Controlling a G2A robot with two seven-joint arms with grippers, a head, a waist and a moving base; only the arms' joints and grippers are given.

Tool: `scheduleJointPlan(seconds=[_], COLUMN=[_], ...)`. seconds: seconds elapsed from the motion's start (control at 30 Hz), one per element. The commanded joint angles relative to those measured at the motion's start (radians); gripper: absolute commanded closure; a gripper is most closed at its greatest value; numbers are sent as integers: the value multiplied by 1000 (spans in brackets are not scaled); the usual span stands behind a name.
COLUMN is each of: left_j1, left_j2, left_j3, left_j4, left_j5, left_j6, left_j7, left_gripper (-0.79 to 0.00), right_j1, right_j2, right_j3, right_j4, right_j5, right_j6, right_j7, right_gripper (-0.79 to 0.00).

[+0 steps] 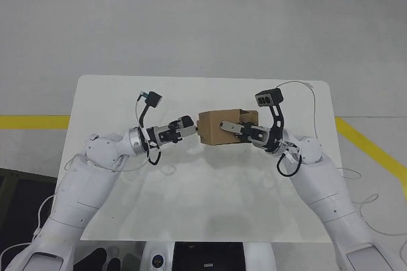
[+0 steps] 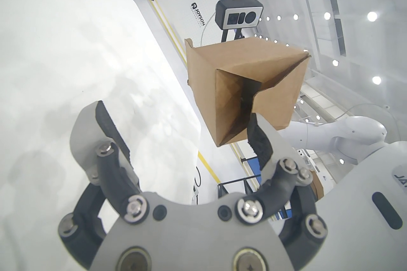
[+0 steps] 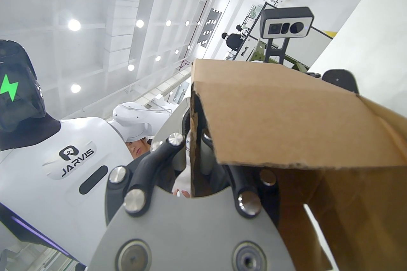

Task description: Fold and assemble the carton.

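Observation:
A brown cardboard carton [image 1: 220, 127] is held up above the white table [image 1: 122, 95], near its middle. My right gripper [image 1: 232, 127] is shut on a wall of the carton [image 3: 286, 123], one finger inside and one outside. My left gripper [image 1: 190, 124] is open just beside the carton's other end, with nothing between its fingers [image 2: 260, 142]. In the left wrist view the carton [image 2: 241, 88] shows an end with flaps folded inward and a dark gap between them.
The table's surface around and below the carton is bare white [image 1: 210, 196]. Yellow floor tape [image 1: 27, 122] runs beside the table on both sides.

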Motion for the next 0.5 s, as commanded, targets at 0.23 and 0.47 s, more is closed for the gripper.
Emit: scheduleJointPlan(seconds=[0.23,0.47], left_j1=[24,45], left_j2=[5,12], left_j3=[-40,-72], left_j4=[3,-15], left_j5=[-31,-70], left_j6=[5,-27], left_j7=[50,14], left_gripper=[-785,-785], right_j1=[0,-2], right_j2=[0,-3], right_j3=[8,6], right_j4=[14,15], right_j5=[-16,-20], right_j6=[-3,-1], right_j7=[-3,-8], right_gripper=[0,0])
